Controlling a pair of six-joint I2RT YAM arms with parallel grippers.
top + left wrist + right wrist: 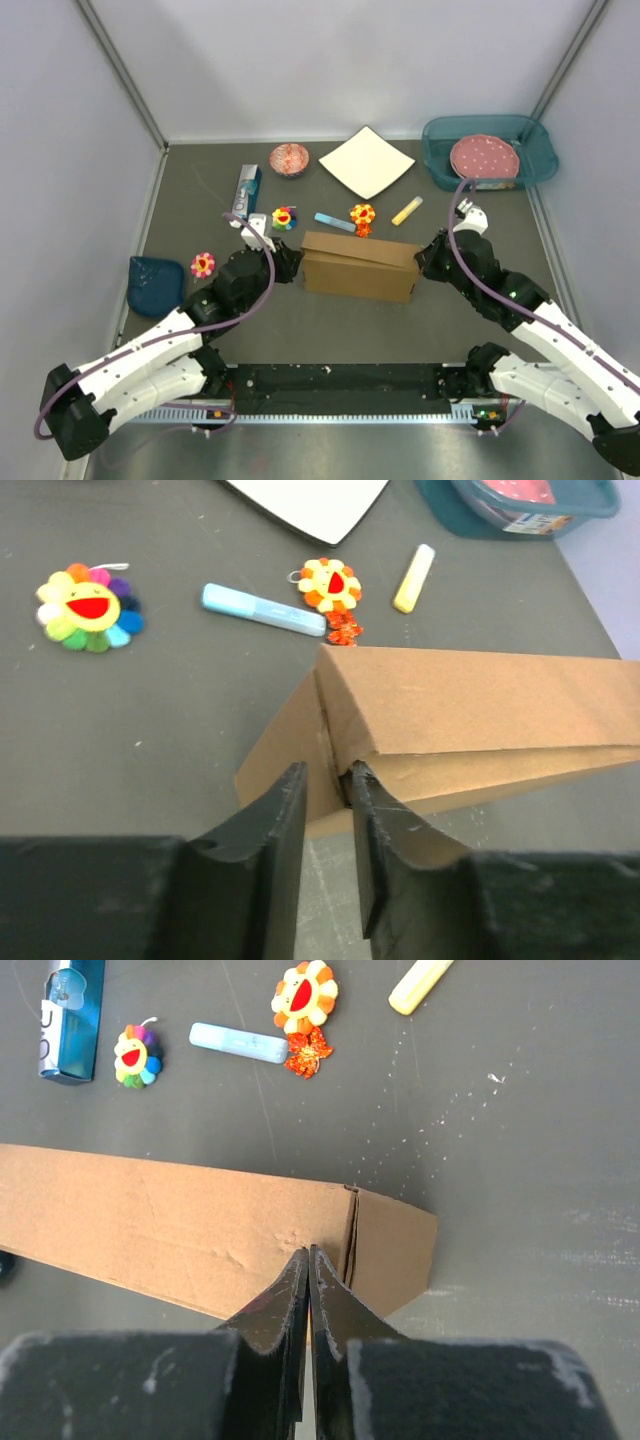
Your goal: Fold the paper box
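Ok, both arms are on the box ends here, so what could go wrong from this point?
1. The right gripper seems to pinch only a thin edge of the paper box. It could slip off or crease the cardboard.
2. Near the left gripper the top panel looks untucked at the end seam, so it might spring open.
3. The orange flower charm and blue marker lie just behind the box, and a push could knock them.

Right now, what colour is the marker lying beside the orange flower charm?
Light blue; the marker shows best in the left wrist view.
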